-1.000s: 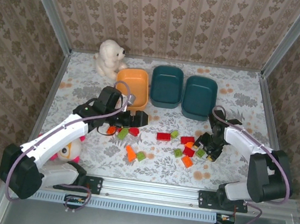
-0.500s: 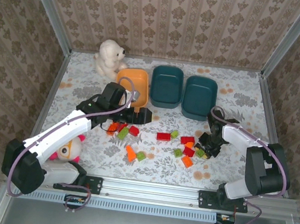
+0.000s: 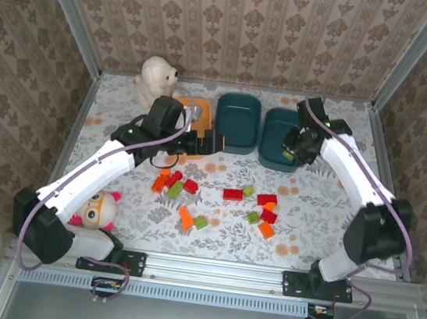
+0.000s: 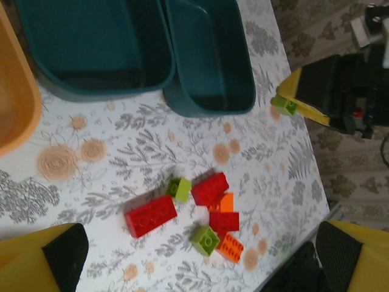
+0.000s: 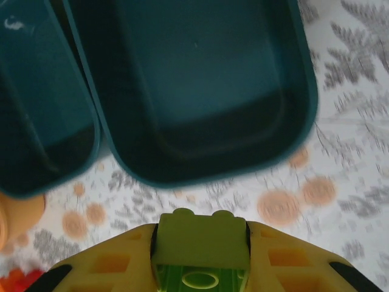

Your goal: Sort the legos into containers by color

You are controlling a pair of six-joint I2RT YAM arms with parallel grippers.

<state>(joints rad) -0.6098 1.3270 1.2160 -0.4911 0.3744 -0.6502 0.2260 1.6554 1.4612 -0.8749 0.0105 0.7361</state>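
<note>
Orange rounded plastic tub: near half hidden under the left arm; cut by the left edge in the left wrist view.
Pink plush toy: left part hidden beneath that arm.
Light green plastic brick: lower part cut by the bottom edge; just a small patch from above.
Right dark teal plastic tub: right side covered by the right gripper.
Flowered tabletop: blurred at right.

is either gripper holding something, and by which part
The right gripper pinches a light green lego by its two opposite side walls. The left gripper is open and holds nothing.
</note>
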